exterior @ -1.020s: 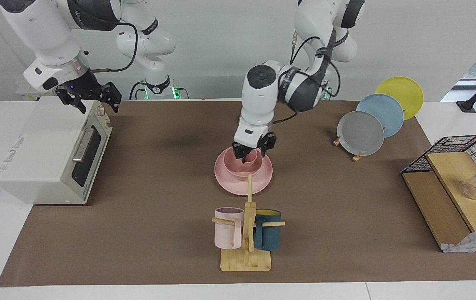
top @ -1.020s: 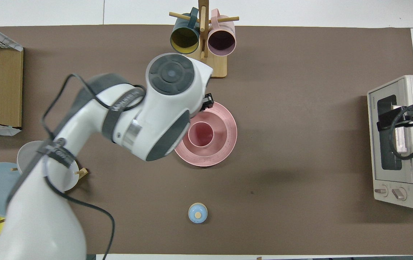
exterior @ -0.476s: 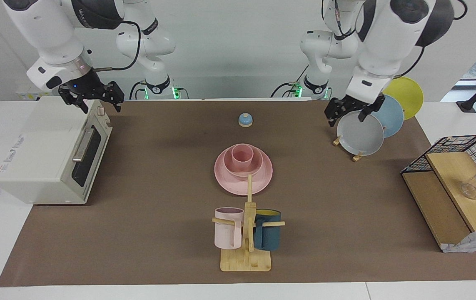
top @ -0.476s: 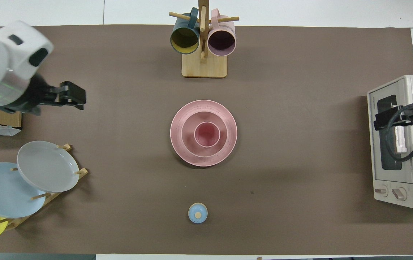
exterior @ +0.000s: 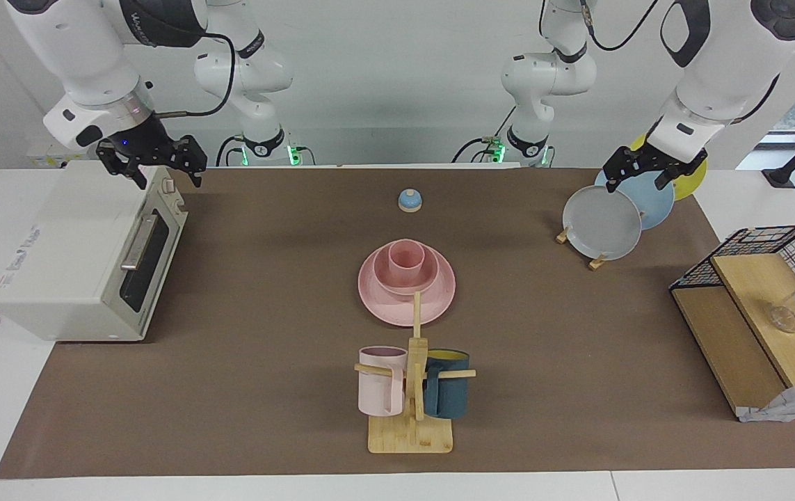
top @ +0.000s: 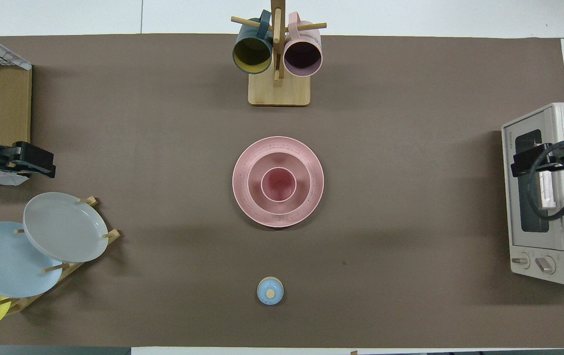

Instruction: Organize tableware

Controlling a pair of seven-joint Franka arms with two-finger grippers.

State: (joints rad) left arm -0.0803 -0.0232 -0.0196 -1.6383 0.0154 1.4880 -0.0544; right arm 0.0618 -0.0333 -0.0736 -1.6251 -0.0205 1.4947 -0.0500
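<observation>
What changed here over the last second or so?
The left gripper let go of the cup, leaving it in the bowl on the pink plate, then rose and swung away; it now hangs open over the plate rack. The right gripper stayed open over the oven. Mugs, bell and rack plates did not move.
</observation>
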